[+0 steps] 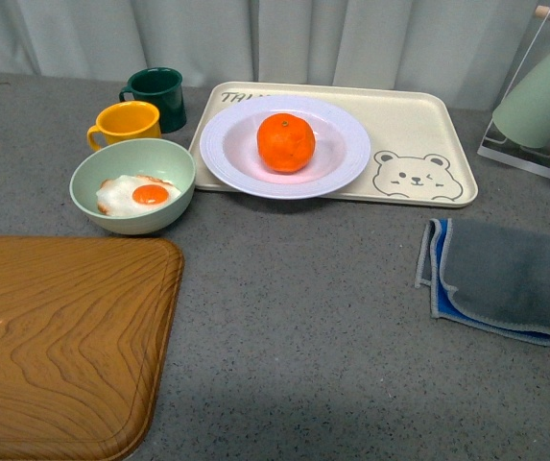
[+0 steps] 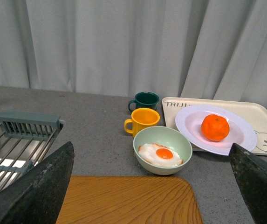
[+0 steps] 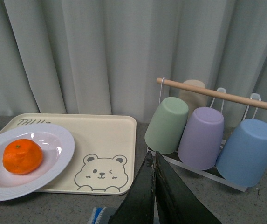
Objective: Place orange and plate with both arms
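The orange (image 1: 286, 142) sat in the middle of the plate (image 1: 227, 154), which rested on the bear tray (image 1: 418, 120), overhanging its near edge. Just left stood a green bowl (image 1: 132, 185) with a fried egg (image 1: 140, 196). The left gripper (image 2: 154, 186) was spread wide, holding nothing; the right gripper (image 3: 154, 179) was pressed together, empty.

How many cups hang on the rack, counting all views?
4, in the right wrist view: green cup, purple cup, blue cup in front, and a beige cup behind them, mostly hidden. More may be hidden.
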